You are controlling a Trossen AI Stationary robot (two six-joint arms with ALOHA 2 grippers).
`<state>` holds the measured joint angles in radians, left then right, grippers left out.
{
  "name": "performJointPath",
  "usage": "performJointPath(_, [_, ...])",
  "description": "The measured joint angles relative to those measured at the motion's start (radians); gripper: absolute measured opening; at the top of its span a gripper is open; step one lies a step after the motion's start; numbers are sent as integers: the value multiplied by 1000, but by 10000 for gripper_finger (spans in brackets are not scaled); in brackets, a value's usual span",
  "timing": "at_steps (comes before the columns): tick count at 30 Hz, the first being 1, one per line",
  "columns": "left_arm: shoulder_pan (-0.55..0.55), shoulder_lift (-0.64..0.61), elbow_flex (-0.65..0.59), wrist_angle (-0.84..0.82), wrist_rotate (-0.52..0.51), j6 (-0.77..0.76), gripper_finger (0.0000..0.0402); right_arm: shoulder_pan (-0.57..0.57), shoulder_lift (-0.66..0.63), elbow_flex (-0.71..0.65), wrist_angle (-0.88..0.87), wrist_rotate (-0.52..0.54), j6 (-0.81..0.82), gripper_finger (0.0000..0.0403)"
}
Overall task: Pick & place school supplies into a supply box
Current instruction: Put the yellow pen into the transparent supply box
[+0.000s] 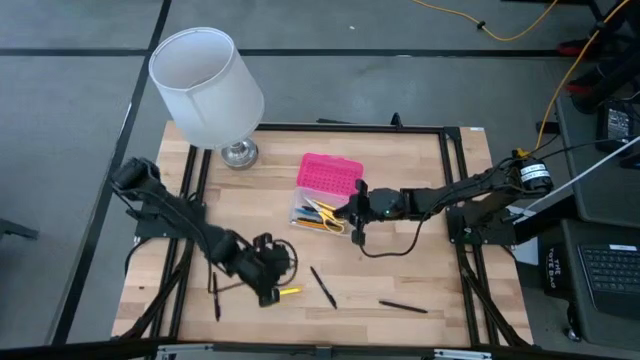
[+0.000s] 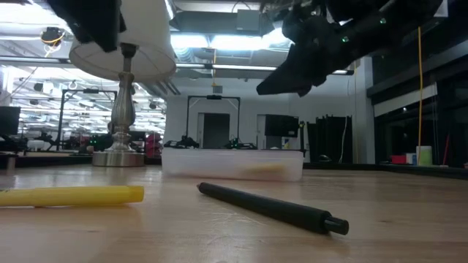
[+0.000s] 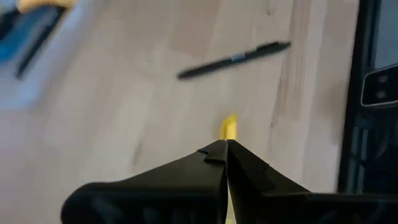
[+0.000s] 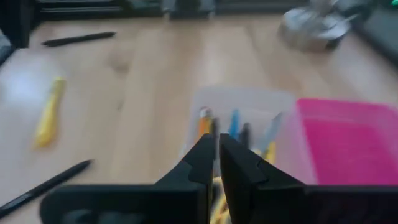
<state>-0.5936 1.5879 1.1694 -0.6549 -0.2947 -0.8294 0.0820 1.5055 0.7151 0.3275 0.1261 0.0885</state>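
The right gripper [image 1: 357, 226] is hovering over the supply box [image 1: 322, 195], jaws slightly parted, gripping nothing. The left gripper [image 1: 268, 292], jaws closed, is sitting beside a yellow pen [image 1: 289, 292]. 3 black pens [image 1: 323, 286] are lying on the surface [image 1: 420, 220].

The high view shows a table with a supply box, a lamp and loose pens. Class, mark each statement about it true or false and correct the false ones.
1. The supply box already holds some supplies. True.
2. The pink lid covers the whole box. False: it lies over one end only, and the clear base is open beside it.
3. The yellow pen lies inside the box. False: it lies on the table by the left gripper.
4. The right gripper is beside the box. True.
5. The lamp lies on its side. False: it stands upright.
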Motion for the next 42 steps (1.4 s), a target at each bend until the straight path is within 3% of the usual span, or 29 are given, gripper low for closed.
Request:
performJointPath(3, [-24,61,68,-60,17,-75,3,12,0,0,-13,-70,34,33])
performJointPath(7, [-35,105,95,-65,84,-93,3,79,0,0,-1,-75,37,29])
performJointPath(14, [-28,153,95,-67,188,-242,9,212,0,0,15,38,44,6])
performJointPath(19, [-25,174,95,-68,212,-250,36,290,0,0,15,97,104,20])
performJointPath(31, [-26,227,94,-70,208,-241,135,415,5,-40,12,230,209,9])
performJointPath(42, [-26,342,94,-76,209,-220,156,479,5,-51,27,298,274,25])
